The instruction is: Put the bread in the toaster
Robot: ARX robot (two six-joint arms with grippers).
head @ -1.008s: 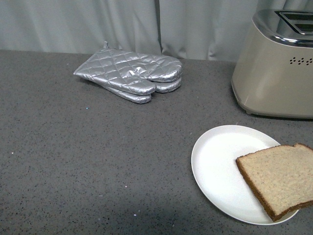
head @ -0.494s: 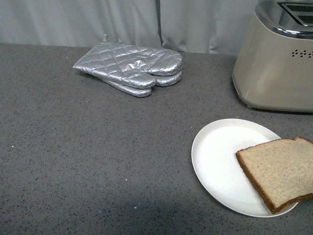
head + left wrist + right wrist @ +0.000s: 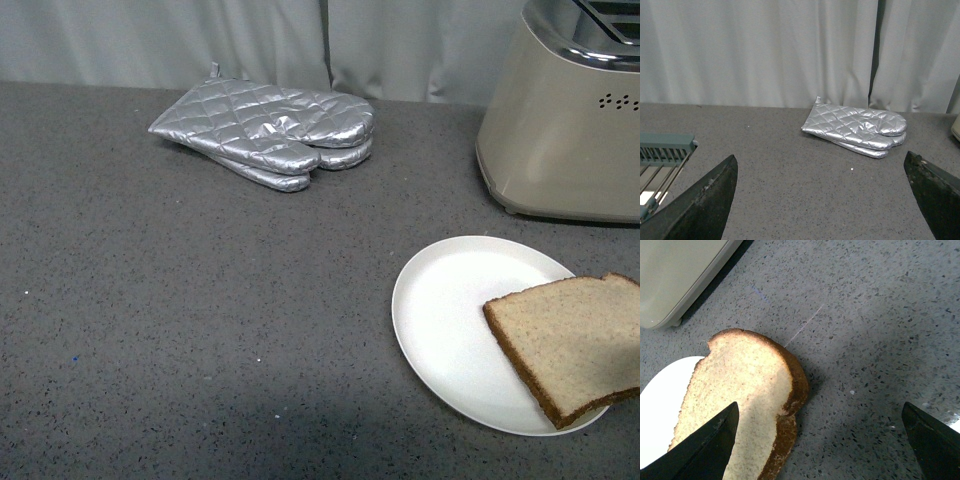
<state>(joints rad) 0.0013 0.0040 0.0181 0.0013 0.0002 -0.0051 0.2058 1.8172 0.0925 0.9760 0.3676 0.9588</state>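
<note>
Mitts (image 3: 265, 132), seemingly two, well left of toaster (image 3: 562, 135)

**Soft, even indoor light with no harsh glare**

In the front view the counter (image 3: 150, 330) is evenly lit, with a dim patch along its near edge and a faint shadow under the oven mitts (image 3: 265, 135). The toaster (image 3: 560, 130) shows mild reflections on its chrome top. In the left wrist view the curtain (image 3: 755, 50) is bright and the left hand (image 3: 820, 159) is dark and soft-edged. In the right wrist view the bread (image 3: 740, 390) is part bright and part shaded, the plate (image 3: 660, 410) is nearly washed out, and the right hand (image 3: 820, 409) is dark and blurred.
</note>
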